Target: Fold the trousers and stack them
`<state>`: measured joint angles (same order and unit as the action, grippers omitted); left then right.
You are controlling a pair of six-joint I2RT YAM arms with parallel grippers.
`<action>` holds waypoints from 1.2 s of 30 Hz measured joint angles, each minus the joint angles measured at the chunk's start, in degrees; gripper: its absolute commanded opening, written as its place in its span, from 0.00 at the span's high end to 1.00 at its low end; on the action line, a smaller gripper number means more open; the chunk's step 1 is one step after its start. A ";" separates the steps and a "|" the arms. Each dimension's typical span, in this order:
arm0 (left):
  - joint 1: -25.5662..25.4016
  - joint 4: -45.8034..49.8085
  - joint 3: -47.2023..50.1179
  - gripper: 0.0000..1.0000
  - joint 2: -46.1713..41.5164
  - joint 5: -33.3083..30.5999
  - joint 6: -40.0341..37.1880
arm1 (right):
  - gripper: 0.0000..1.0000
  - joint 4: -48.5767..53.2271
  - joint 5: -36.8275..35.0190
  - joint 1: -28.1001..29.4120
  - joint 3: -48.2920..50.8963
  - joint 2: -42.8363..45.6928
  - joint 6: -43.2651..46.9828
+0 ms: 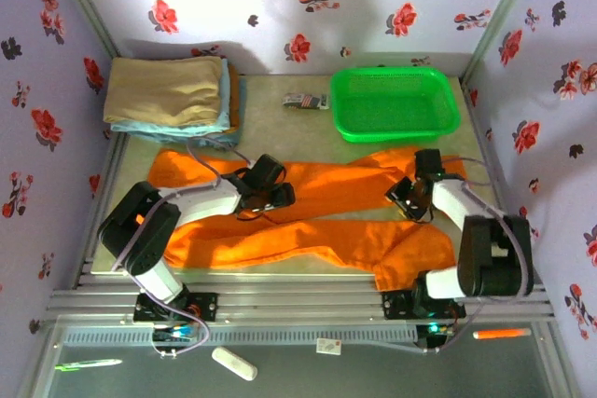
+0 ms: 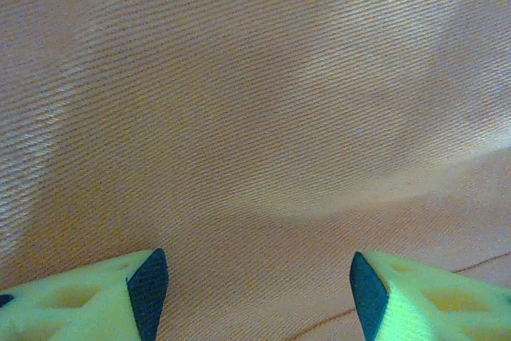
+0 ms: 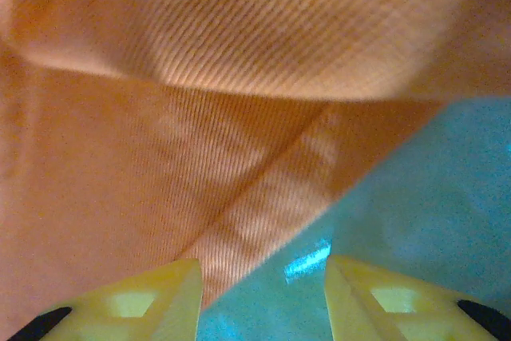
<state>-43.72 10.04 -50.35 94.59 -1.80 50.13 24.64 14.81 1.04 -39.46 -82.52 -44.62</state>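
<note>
Trousers (image 1: 317, 221), orange: spread flat across worktop (image 1: 270, 123). Left jaws apart over mid-cloth; right jaws apart at a hem edge. Recommended: pinch the edges cleanly and lift both evenly.

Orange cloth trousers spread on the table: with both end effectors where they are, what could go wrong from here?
1. The left end effector hangs open over a flat stretch of the bright orange soft-cloth trousers, with no cloth edge within its gap; closing there may pinch nothing or one layer.
2. The right end effector is open at a cloth edge, with bare table showing in its gap; a grip may catch too little and slip.
</note>
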 measured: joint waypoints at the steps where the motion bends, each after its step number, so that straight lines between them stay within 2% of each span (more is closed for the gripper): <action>1: 0.02 -0.15 0.17 0.33 -0.02 -0.20 0.00 | 0.52 0.37 0.09 -0.02 -0.87 -1.42 -0.33; 3: 0.09 -0.48 0.68 0.33 -0.02 -0.52 0.00 | 0.52 1.40 0.50 -0.11 -2.32 -2.58 -0.70; 10: 0.28 -2.23 3.45 0.34 -1.68 -1.20 0.02 | 0.93 6.93 -0.46 -1.33 -5.25 -6.14 -0.28; 12: 0.28 -2.21 4.81 0.34 -3.50 -1.38 0.00 | 1.00 7.74 -0.13 -1.90 -5.75 -6.43 -0.28; 21: 0.50 0.50 7.93 0.37 -10.95 -2.80 -0.85 | 1.00 3.15 0.68 -2.34 -4.74 -3.45 1.51; 28: 1.66 2.54 8.13 0.42 -16.39 -3.37 -1.51 | 1.00 2.80 0.70 -2.27 -4.37 10.01 2.23; 36: 3.50 5.68 8.09 0.44 -20.37 -3.61 -2.69 | 1.00 9.18 1.14 -2.27 -6.32 20.20 3.96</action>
<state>-40.23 15.73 -42.26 74.22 -5.41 47.44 33.82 15.94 -1.23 -45.78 -62.33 -40.66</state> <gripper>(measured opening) 0.561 0.051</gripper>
